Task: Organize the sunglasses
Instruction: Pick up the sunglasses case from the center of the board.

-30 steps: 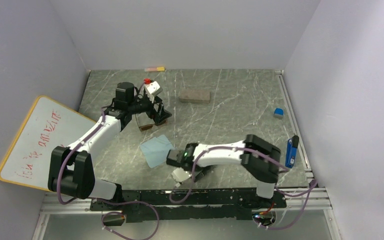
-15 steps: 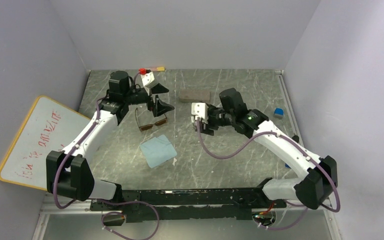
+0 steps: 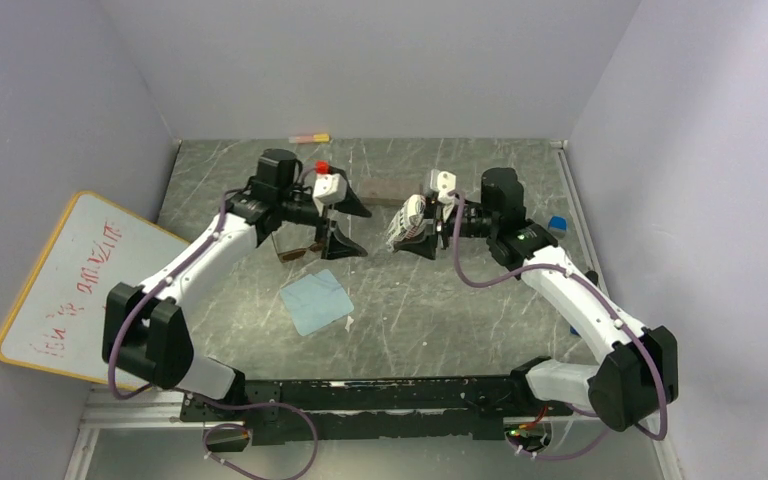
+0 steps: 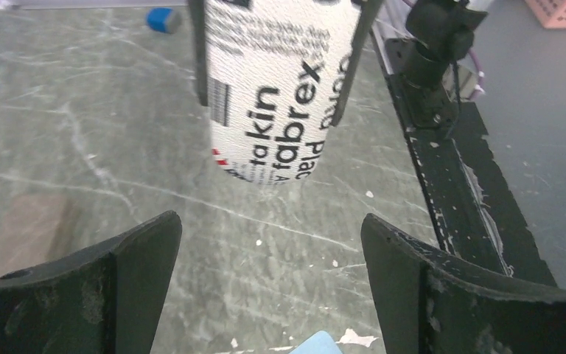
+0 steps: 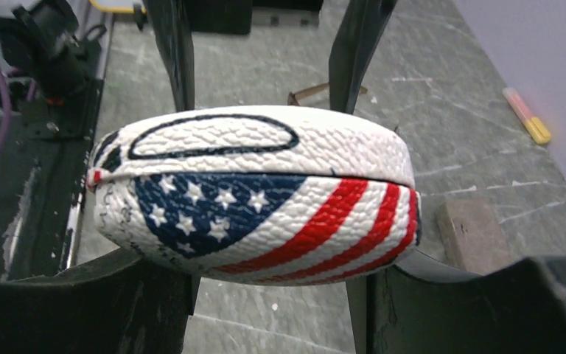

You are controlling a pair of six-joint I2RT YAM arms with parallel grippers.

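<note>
The amber-lensed sunglasses (image 3: 298,251) lie on the table, partly hidden behind my left arm; one temple shows in the right wrist view (image 5: 317,91). The black-framed pair is out of view. My right gripper (image 3: 416,226) is shut on a white printed case (image 3: 404,218) with a stars-and-stripes side (image 5: 265,199) and holds it above the table. My left gripper (image 3: 348,226) is open and empty, its jaws facing the case's end (image 4: 276,96) a short way off. Its fingers (image 5: 173,51) stand just left of the case.
A light-blue cloth (image 3: 316,300) lies in front of the sunglasses; its corner shows in the left wrist view (image 4: 317,345). A brown case (image 3: 385,189) lies behind the grippers. A whiteboard (image 3: 60,290) leans at the left. A small blue block (image 3: 557,225) and a marker (image 3: 310,137) lie at the far edges.
My right arm has swung from the near edge to mid-table and raised the white case there. My left gripper has moved right, away from the sunglasses, and now faces the case.
</note>
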